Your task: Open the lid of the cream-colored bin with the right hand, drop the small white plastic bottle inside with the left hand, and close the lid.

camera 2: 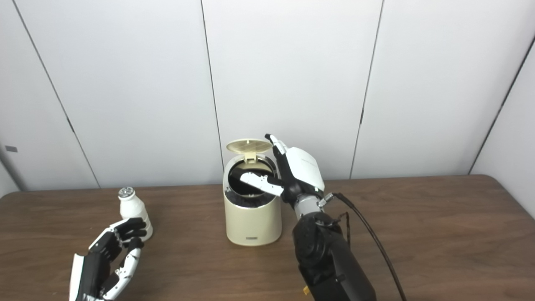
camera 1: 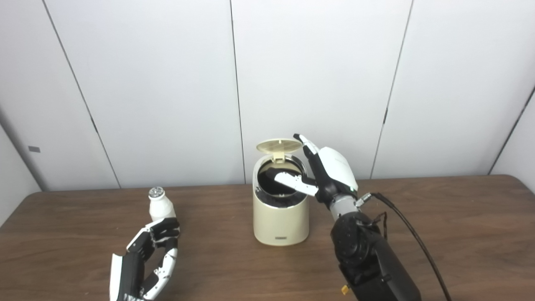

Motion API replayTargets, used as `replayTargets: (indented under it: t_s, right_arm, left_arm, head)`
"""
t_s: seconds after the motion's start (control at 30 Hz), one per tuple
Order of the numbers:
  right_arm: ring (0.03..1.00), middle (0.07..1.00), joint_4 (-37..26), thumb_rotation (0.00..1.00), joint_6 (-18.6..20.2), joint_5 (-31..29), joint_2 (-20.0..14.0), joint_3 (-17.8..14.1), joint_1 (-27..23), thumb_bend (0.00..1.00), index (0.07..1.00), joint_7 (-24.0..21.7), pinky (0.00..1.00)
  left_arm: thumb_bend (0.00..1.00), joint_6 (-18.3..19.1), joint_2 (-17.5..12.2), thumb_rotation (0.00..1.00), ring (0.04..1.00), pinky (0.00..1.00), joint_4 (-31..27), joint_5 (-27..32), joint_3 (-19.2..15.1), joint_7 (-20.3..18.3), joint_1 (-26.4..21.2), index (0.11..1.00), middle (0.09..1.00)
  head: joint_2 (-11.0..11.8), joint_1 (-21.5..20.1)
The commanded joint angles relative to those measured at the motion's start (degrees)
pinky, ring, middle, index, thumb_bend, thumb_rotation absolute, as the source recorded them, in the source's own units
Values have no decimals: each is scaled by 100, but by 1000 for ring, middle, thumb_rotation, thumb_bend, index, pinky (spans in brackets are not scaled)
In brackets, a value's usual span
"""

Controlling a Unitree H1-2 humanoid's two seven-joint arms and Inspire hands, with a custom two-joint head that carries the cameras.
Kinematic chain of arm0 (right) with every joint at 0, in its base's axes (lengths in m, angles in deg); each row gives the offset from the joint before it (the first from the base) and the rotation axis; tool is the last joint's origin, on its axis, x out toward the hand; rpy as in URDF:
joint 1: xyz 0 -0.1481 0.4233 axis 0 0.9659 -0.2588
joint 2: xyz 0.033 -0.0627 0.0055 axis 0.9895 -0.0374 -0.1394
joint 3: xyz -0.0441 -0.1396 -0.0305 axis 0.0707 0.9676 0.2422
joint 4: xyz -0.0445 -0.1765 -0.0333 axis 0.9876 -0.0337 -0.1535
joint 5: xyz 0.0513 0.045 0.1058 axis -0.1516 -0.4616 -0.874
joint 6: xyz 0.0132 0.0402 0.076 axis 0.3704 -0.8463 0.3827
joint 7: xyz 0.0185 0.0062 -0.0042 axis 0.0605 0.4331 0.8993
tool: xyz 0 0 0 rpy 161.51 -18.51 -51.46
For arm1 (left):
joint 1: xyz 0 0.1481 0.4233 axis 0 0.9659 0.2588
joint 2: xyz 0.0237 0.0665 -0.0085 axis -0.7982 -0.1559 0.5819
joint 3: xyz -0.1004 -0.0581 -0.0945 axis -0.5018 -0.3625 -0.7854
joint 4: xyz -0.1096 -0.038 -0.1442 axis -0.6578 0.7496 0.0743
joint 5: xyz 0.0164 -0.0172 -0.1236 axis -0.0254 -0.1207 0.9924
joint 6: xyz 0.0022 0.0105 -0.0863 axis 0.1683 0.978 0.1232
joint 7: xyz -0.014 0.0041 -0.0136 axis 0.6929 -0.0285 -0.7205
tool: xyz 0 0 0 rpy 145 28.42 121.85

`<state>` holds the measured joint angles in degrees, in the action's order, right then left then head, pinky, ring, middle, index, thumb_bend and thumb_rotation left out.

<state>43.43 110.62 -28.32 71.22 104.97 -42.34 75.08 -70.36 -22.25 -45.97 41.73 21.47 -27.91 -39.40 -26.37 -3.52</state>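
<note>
Right hand (camera 1: 330, 169), fingers spread, props the lid (camera 1: 278, 145) above the open cream bin (camera 1: 281, 217), while left hand (camera 1: 148, 259) curls loosely, holding nothing, just before the upright white bottle (camera 1: 160, 205)

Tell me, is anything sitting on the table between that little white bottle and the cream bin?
Nothing: between the bottle and the bin there is only bare brown table, seen in both eye views.

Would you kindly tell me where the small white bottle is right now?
The bottle stands upright on the table's left side, just behind the open left hand and well left of the bin.
</note>
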Motion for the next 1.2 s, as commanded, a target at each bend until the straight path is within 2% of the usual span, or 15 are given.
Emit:
replayTargets:
  t_s: [0.0,0.2,0.27,0.33,0.37,0.4,0.5,0.6,0.83,0.9,0.93,1.0,1.03,1.07,1.17]
  right_arm:
    - [912,944,-262,978,-225,-57,-79,-42,-113,985,942,8,823]
    - [933,964,-473,895,-451,-275,-96,-162,181,1000,962,198,823]
    - [859,915,-458,735,-942,-218,77,-323,389,975,906,1045,709]
    - [757,831,-324,549,-1622,-129,166,-432,548,862,823,1977,593]
    - [681,753,-216,368,-2072,-132,170,-491,619,715,750,2457,526]
    - [638,712,-130,262,-2376,-139,167,-527,659,620,708,2768,488]
    - [548,653,-5,99,-3158,-359,165,-716,861,413,649,3372,403]
    - [493,628,58,78,-3721,-395,86,-873,1109,328,627,3769,350]
    - [569,637,344,204,-5084,-682,-194,-1178,1790,368,642,4187,446]
    - [569,640,378,197,-5239,-683,-256,-1180,1910,376,642,4221,451]
    - [516,612,405,133,-5284,-670,-316,-1137,1985,381,647,4272,390]
    - [436,597,441,51,-5318,-662,-399,-1069,2145,388,652,4307,310]
    - [404,581,435,49,-5316,-656,-402,-1074,2228,388,653,4261,278]
    - [385,589,414,68,-5310,-661,-383,-1092,2302,386,653,4207,258]
    - [429,622,391,41,-5305,-680,-324,-1138,2405,393,644,4108,297]
  left_arm:
    - [253,-220,-29,271,658,565,-49,35,3,16,-169,694,693]
    - [246,-236,-39,248,662,566,-25,3,4,33,-171,696,695]
    - [247,-255,-45,244,661,563,-4,11,-2,39,-175,696,696]
    - [249,-257,-46,245,660,561,5,2,-12,50,-179,695,695]
    - [248,-264,-48,245,658,560,15,-10,-19,61,-185,694,693]
    - [250,-271,-51,246,659,562,26,-17,-24,68,-191,694,693]
    - [261,-301,-53,269,661,564,73,51,-51,91,-221,694,694]
    - [261,-304,-54,270,666,572,94,8,-82,133,-249,697,698]
    - [258,-290,-73,309,664,568,-16,119,-138,148,-270,697,695]
    - [259,-284,-67,316,668,567,-64,214,-180,140,-261,699,696]
    - [272,-303,-52,298,662,560,-80,192,-233,217,-259,694,690]
    - [340,-331,20,203,621,527,-94,46,-389,528,-261,649,650]
    - [380,-337,31,147,602,513,-94,-102,-450,776,-266,628,631]
    - [450,-338,37,95,557,475,-107,-193,-497,979,-267,548,589]
    - [500,-338,88,59,504,443,-118,-269,-646,1342,-273,495,529]
  head:
    - [-6,-1]
    - [17,21]
    - [23,35]
    - [36,62]
    - [41,65]
    - [51,65]
    - [91,55]
    - [122,55]
    - [162,99]
    - [173,115]
    - [186,126]
    - [199,142]
    - [208,155]
    - [214,163]
    - [242,204]
